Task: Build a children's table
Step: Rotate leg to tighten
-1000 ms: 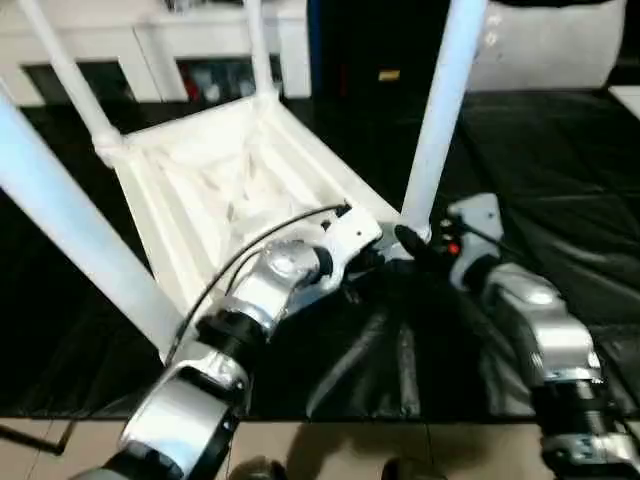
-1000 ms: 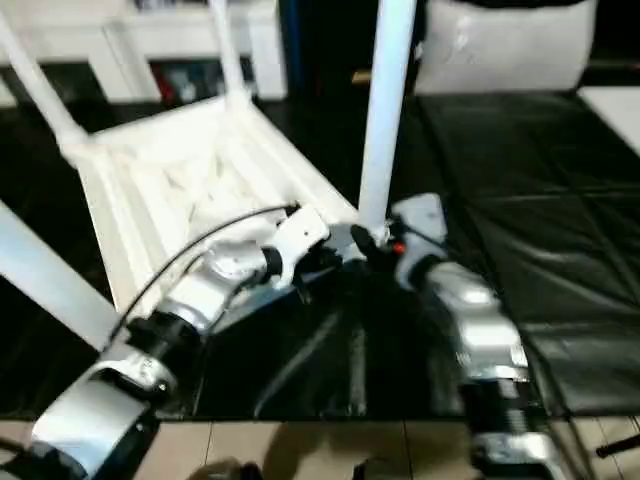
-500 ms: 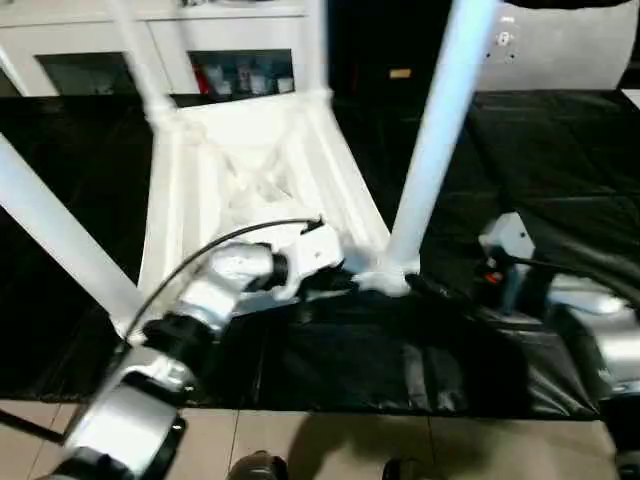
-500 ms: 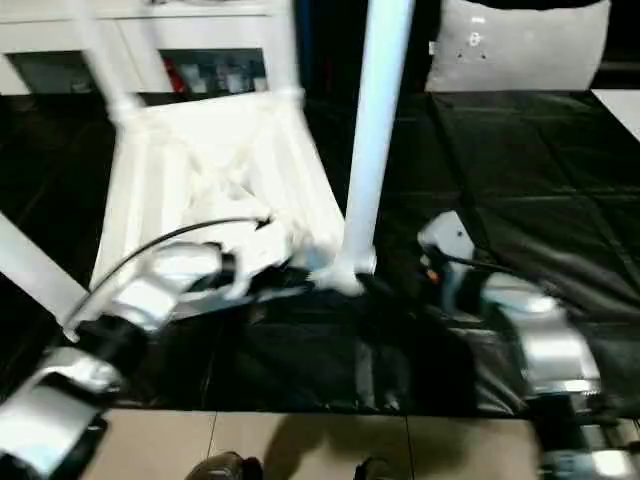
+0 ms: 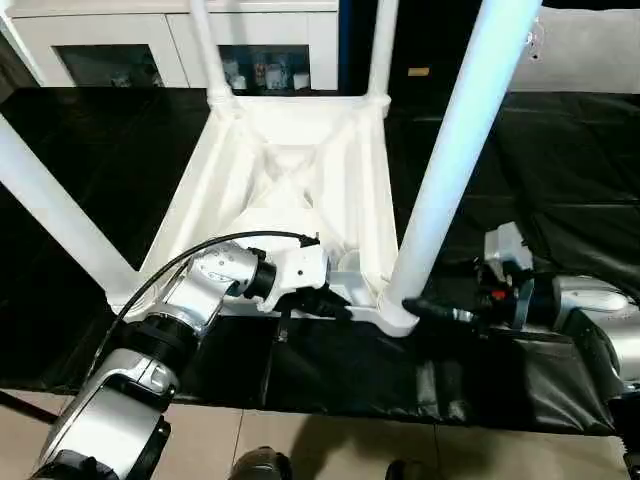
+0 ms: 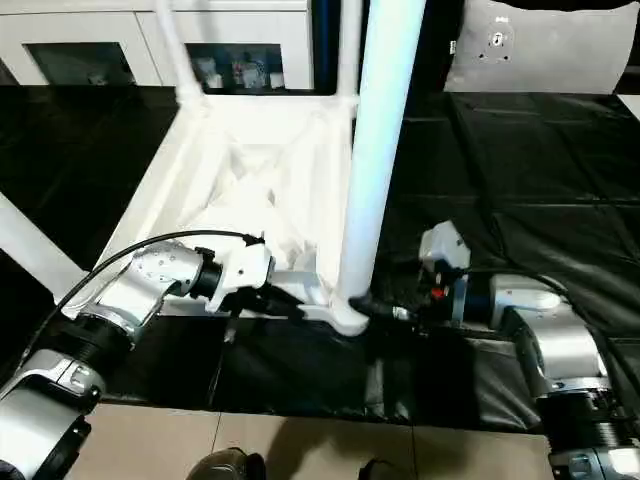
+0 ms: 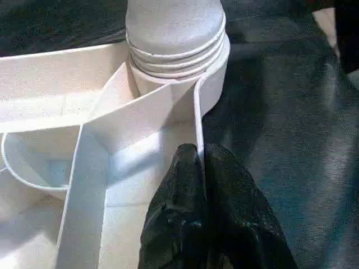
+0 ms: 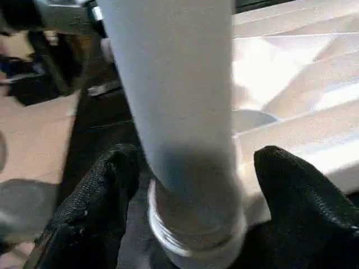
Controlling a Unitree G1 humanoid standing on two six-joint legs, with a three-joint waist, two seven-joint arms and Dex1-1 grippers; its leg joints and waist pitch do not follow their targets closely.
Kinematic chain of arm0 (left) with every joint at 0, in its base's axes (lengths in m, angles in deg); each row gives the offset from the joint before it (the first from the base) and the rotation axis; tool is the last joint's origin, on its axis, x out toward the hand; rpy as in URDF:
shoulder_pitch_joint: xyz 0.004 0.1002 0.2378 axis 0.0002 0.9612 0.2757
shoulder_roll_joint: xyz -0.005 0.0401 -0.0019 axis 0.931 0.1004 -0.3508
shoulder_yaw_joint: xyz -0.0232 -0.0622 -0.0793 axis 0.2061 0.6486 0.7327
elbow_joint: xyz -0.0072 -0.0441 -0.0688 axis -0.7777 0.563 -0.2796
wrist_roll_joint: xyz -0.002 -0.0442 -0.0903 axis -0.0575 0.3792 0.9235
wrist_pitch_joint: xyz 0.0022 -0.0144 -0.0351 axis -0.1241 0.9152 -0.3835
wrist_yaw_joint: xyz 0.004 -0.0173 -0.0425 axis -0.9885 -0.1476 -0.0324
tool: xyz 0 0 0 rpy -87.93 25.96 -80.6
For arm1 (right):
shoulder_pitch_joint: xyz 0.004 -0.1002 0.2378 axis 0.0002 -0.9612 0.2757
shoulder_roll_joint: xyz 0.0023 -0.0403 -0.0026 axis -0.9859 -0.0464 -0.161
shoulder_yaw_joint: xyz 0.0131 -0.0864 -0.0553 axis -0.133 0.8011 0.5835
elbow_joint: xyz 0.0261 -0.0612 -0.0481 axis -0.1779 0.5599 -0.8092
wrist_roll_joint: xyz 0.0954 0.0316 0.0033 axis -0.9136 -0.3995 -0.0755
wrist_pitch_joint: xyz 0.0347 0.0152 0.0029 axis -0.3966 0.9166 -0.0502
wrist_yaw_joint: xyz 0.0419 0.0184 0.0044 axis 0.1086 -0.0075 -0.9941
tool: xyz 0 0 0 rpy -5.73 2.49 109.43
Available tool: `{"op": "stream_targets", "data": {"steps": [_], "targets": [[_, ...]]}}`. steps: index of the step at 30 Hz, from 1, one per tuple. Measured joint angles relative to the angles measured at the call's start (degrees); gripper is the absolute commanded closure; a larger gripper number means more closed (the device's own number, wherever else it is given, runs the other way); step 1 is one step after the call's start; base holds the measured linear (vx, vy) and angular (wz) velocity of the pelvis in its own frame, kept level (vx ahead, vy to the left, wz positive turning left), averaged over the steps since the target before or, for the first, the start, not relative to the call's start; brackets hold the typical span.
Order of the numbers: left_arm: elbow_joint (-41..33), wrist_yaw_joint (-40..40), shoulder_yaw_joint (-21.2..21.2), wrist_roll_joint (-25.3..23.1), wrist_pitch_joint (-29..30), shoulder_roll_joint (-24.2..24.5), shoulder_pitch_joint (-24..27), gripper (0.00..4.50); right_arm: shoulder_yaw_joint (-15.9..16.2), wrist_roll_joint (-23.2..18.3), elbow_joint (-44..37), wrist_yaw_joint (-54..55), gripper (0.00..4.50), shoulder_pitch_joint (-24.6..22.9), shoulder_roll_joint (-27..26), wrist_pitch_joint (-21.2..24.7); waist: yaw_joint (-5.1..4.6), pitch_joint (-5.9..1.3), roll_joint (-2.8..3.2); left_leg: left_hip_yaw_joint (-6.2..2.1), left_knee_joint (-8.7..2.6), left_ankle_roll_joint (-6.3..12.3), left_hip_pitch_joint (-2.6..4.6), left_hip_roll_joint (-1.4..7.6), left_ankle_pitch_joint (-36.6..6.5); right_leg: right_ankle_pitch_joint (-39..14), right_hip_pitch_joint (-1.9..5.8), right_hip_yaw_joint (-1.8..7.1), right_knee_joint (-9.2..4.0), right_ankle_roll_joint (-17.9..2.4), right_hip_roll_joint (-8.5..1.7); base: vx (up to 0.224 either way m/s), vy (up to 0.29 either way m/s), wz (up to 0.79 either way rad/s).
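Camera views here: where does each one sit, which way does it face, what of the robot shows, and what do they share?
Head pair: looks down over silver forearms at the upturned children's table.
Left wrist: along the left pincer, shut on the table's rim beside a corner socket.
Right wrist: along the right pincer, fingers either side of the near leg.
Shared: that same leg and its corner.

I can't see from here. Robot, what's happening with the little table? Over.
Left gripper pinched shut on table rim. Right gripper open around near leg. Table upside down, four legs up. Nothing blocking.
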Motion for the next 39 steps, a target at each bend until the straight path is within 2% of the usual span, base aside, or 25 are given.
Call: {"op": "stream_targets", "data": {"steps": [5, 6, 8, 14, 19, 23, 25, 29, 31, 32, 35, 38, 39], "targets": [[-0.2, 1.1, -0.4, 0.4, -0.3, -0.1, 0.2, 4.5, 1.5, 0.0, 0.0, -0.7, 1.54, 0.0, -0.1, 0.3, 0.39, 0.0, -0.01, 0.02, 0.0, -0.01, 0.02, 0.0, 0.0, 0.0, 0.02, 0.02, 0.0, 0.0, -0.01, 0.0, 0.0, 0.0], [-0.2, 1.3, -0.4, 0.4, -0.3, -0.1, 0.2, 4.5, 1.6, 0.0, 0.0, -0.8, 1.73, 0.0, -0.1, 0.3, 0.41, 0.0, -0.01, 0.03, 0.0, -0.01, 0.02, 0.0, 0.0, 0.0, 0.02, 0.02, 0.0, 0.0, -0.01, 0.0, 0.0, 0.0], [-0.2, 1.3, -0.4, 0.4, -0.4, -0.2, 0.2, 4.5, 1.7, 0.0, 0.1, -0.9, 1.8, 0.2, -0.1, 0.3, 0.42, 0.0, -0.01, 0.04, 0.0, -0.01, 0.01, 0.0, 0.0, 0.0, 0.01, 0.02, 0.0, 0.0, -0.01, 0.0, 0.0, 0.0], [-0.2, 1.4, -0.4, 0.4, -0.7, -0.4, 0.2, 4.5, 1.7, 0.1, 0.3, -1.7, 2.4, 0.7, 0.0, 0.4, 0.46, 0.01, -0.02, 0.04, 0.0, -0.01, 0.01, 0.0, 0.0, 0.0, 0.01, 0.02, 0.0, 0.0, -0.01, 0.0, 0.0, 0.0], [-0.3, 1.4, -0.2, 0.8, -0.3, -0.7, 0.5, 4.5, 1.6, 0.0, -0.8, -1.0, 2.51, 0.1, 0.0, 1.0, 0.45, 0.0, -0.02, 0.04, 0.0, -0.01, 0.02, 0.0, 0.0, 0.0, 0.01, 0.02, 0.0, 0.0, -0.01, 0.0, 0.0, 0.0], [-1.7, -0.9, 0.5, 0.8, 3.3, -1.1, 1.4, 4.5, 1.2, 0.6, -3.9, 4.0, 2.52, -1.8, -1.8, 3.3, 0.28, 0.0, -0.02, 0.06, -0.01, -0.02, 0.2, 0.01, 0.0, 0.0, 0.16, 0.07, 0.01, 0.0, -0.01, 0.0, 0.0, 0.0], [-1.9, -4.5, 1.2, -0.4, 5.8, -2.0, 1.6, 4.5, 0.2, 2.0, -4.0, 8.9, 2.52, -1.5, -3.8, 4.7, -0.23, -0.01, -0.05, 0.07, -0.02, -0.38, 0.33, 0.01, -0.2, 0.0, 0.4, 0.1, -0.01, 0.1, 0.01, 0.0, 0.0, 0.0], [-2.3, -13.6, 2.8, -2.6, 11.1, -4.8, 1.6, 4.5, -1.6, 5.1, -2.8, 21.8, 2.54, 0.6, -9.2, 8.0, -2.6, 0.07, -0.17, 0.07, -0.16, -0.64, 0.55, -0.02, -0.1, -0.3, 0.61, 0.15, -0.29, 0.6, 0.02, -0.041, 0.002, -0.03], [-2.1, -20.3, 3.7, -4.7, 14.3, -7.3, 0.9, 4.5, -2.9, 7.7, -1.2, 30.8, 2.54, 3.2, -13.7, 10.1, -3.89, 0.17, -0.33, 0.05, -0.53, -0.68, 1.04, -0.02, 0.0, -0.4, 0.78, 0.03, -0.85, 0.6, 0.09, 0.0, 0.0, 0.0], [-1.7, -24.0, 3.8, -5.6, 16.2, -8.9, 0.1, 4.5, -3.1, 9.0, -0.3, 35.8, 2.54, 4.7, -15.6, 10.8, -4.47, 0.18, -0.35, 0.03, -0.79, -0.69, 1.02, -0.04, 0.0, -0.4, 0.76, -0.13, -1.38, 0.6, 0.09, 0.0, 0.0, 0.0], [-0.7, -31.3, 4.7, -6.3, 20.1, -13.3, -0.7, 4.5, -4.4, 10.7, 2.3, 43.8, 2.54, 7.2, -18.5, 11.5, -5.2, 0.16, -0.31, -0.03, -1.18, -0.69, 0.99, -0.08, 0.0, -0.4, 0.88, -0.43, -2.33, 0.6, 0.1, 0.0, 0.0, 0.0], [-0.6, -34.4, 4.8, -6.7, 22.3, -15.1, -1.3, 4.5, -5.2, 12.0, 2.6, 47.7, 2.54, 7.7, -20.3, 11.4, -5.44, 0.12, -0.24, 0.05, -1.17, -0.66, 1.08, -0.13, 0.0, -0.3, 0.91, -0.24, -2.35, 0.5, 0.1, 0.0, 0.0, 0.0], [-0.6, -35.5, 4.9, -7.2, 22.7, -15.7, -1.5, 4.5, -5.6, 12.2, 3.0, 49.1, 1.99, 8.2, -21.1, 11.3, -5.48, 0.12, -0.25, 0.09, -1.16, -0.64, 1.09, -0.13, 0.0, -0.2, 0.91, -0.22, -2.35, 0.3, 0.1, 0.0, 0.0, 0.0]]}}
